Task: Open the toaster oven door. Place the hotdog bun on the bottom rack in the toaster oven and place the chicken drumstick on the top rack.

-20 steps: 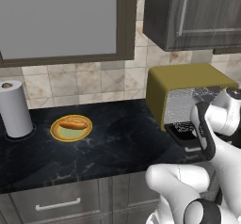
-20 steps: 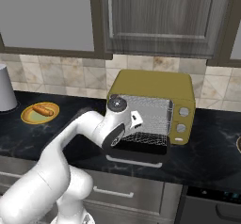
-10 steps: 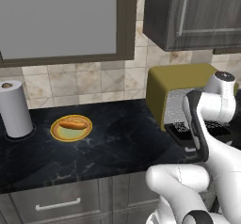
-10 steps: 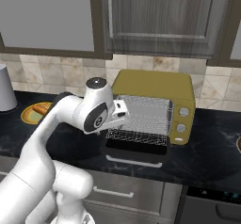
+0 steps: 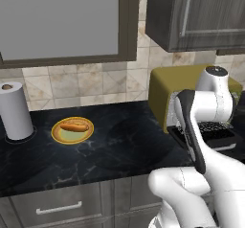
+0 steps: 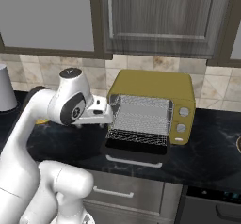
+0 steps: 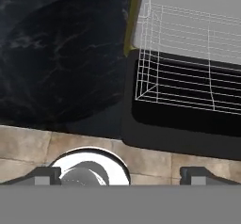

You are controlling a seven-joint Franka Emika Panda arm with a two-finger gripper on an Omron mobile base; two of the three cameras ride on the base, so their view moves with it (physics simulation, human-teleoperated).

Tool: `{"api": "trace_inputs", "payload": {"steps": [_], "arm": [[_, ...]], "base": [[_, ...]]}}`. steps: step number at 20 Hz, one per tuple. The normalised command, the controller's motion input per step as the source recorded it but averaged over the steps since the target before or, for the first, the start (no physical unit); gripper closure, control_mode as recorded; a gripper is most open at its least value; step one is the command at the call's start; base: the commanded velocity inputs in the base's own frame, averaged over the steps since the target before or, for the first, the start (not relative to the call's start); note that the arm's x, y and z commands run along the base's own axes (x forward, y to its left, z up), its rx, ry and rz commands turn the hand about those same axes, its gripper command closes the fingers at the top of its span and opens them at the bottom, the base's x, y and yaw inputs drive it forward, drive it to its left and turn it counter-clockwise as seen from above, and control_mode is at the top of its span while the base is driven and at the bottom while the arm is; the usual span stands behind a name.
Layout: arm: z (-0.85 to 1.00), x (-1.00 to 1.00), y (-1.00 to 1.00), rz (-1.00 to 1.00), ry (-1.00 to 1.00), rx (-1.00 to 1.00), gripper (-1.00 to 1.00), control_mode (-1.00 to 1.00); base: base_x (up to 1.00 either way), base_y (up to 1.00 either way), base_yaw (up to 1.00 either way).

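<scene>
- Oven (image 6: pixel 155 84) sits at the right of the dark counter (image 5: pixel 110 145), against the tiled wall, with white knobs (image 6: pixel 183 111) down its right front
- Door (image 6: pixel 136 148) lies folded down flat toward the near edge, white handle (image 6: pixel 134 161) at its front; wire racks (image 6: pixel 141 119) show inside
- Bun (image 5: pixel 74 125) lies on a yellow plate (image 5: pixel 72 131) at the counter's left, well apart from the oven; a second piece on the plate is too small to tell
- Paper towel roll (image 5: pixel 15 111) stands left of the plate
- Gripper (image 7: pixel 120 175) hangs just left of the open oven, above the counter; fingertips (image 7: pixel 44 176) stand wide apart, holding nothing
</scene>
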Motion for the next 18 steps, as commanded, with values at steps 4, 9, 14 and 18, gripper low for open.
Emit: {"api": "trace_inputs", "payload": {"steps": [4, 9, 14, 18], "arm": [[0.08, -0.13, 0.61, -0.27, -0.05, 0.00, -1.00, -1.00], [0.08, -0.01, 0.76, -0.09, -0.05, 0.00, -1.00, -1.00], [0.03, 0.08, 0.77, 0.00, 0.00, -0.04, -1.00, -1.00], [0.05, 0.18, 0.68, 0.15, 0.00, -0.10, -1.00, -1.00]], "base": [[0.00, 0.00, 0.00], [0.00, 0.00, 0.00], [0.00, 0.00, 0.00], [0.00, 0.00, 0.00]]}}
